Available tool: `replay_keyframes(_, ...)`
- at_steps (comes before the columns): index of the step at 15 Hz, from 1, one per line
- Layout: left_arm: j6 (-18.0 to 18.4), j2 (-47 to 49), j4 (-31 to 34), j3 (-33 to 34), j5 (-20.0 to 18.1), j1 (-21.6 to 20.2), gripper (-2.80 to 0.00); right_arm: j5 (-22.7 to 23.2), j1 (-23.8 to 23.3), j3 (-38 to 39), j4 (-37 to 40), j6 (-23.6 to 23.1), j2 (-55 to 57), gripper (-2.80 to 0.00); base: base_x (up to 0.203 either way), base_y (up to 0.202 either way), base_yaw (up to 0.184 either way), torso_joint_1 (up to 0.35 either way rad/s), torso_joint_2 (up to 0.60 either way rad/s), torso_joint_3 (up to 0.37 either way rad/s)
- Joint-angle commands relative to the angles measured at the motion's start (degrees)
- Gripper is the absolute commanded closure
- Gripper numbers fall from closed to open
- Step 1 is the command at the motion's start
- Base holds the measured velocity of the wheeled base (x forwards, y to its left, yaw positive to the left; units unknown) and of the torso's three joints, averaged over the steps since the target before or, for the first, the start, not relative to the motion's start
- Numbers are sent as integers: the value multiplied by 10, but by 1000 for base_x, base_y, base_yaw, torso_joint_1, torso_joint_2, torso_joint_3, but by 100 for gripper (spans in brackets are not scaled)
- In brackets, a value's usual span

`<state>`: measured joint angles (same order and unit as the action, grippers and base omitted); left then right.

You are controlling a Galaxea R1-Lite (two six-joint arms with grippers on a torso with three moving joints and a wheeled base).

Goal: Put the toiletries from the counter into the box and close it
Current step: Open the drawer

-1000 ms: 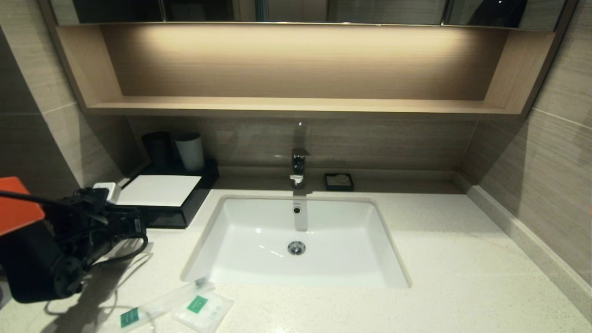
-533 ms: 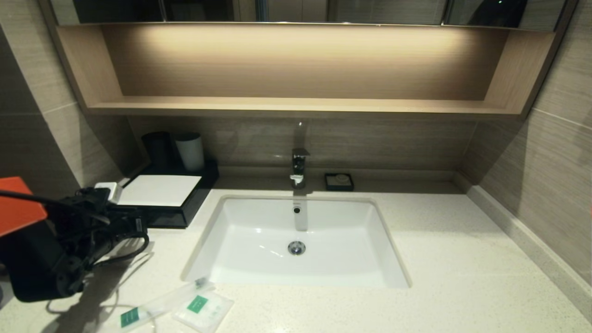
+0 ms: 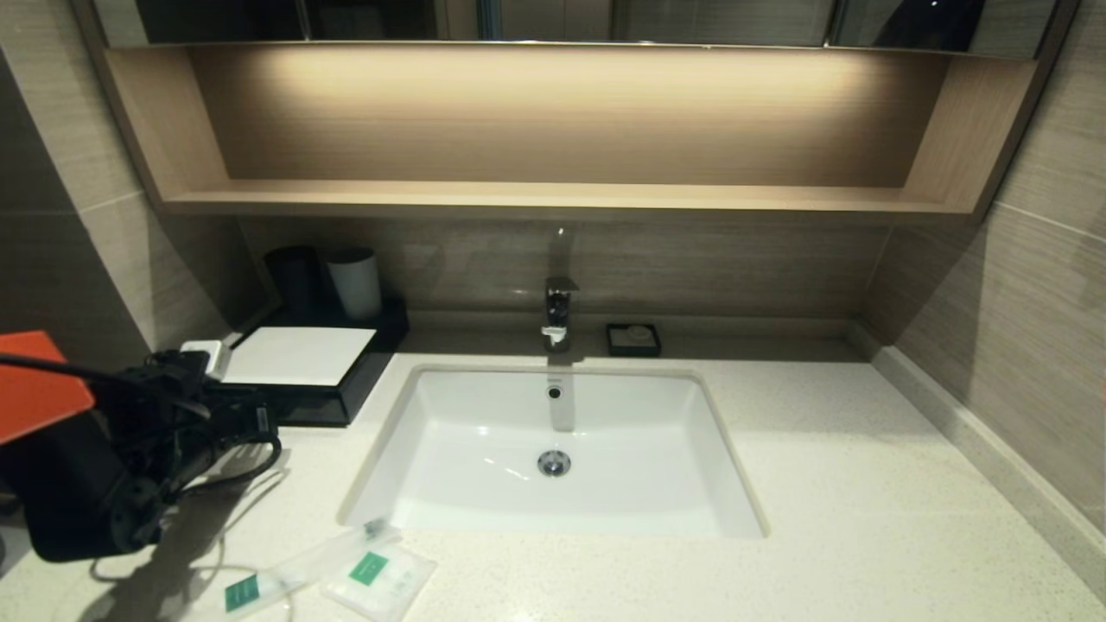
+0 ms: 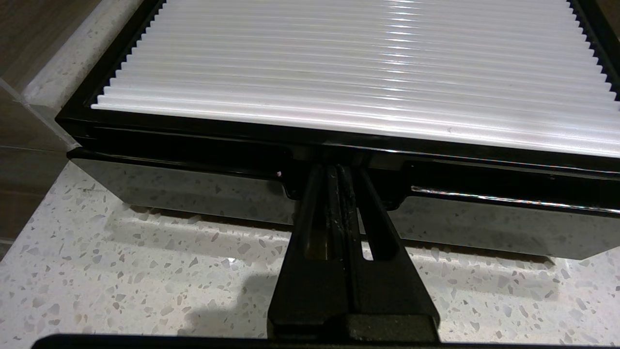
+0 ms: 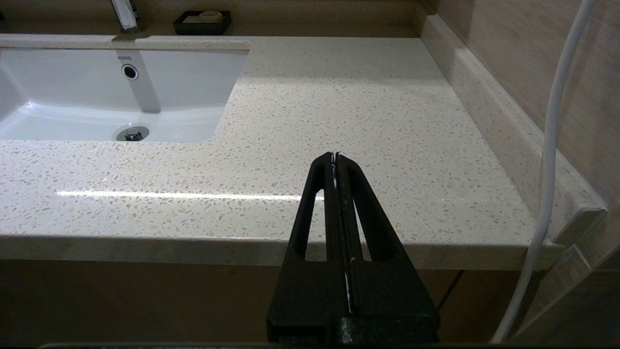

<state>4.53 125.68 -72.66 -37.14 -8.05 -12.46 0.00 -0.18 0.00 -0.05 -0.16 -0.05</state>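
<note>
Two packets still lie on the table (image 3: pixel 864 484) at its near edge, left of the sink (image 3: pixel 553 449): the long thin packet (image 3: pixel 294 572) and the flat squarish packet (image 3: pixel 380 577), touching each other and well apart from the box (image 3: pixel 346 393). That box sits at the far left against the wall, its white top panel (image 4: pixel 368 63) ribbed, its black drawer front (image 4: pixel 193 160) looking pushed in.

From where I stand, the left gripper (image 4: pixel 339 177) has its jaws pressed together, holding nothing, with the tips set at the notch in the middle of the drawer front. To open it well, I would hook that notch squarely and draw straight back along the table, slowly, so the light box does not slide or twist.

Off to the side, the right gripper (image 5: pixel 335 162) hangs before the table's front edge, jaws closed and empty.
</note>
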Motion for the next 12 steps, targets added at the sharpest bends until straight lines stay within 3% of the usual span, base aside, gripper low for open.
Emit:
replay_keyframes(1,-1,3,-3,-1,0,0,0,0,0,1,0,0,0,0,0,0,0,0,0,0)
replay_keyframes(12,-1,7,-1,-12,2,0,0,0,0,1,0,0,0,0,0,0,0,0,0,0)
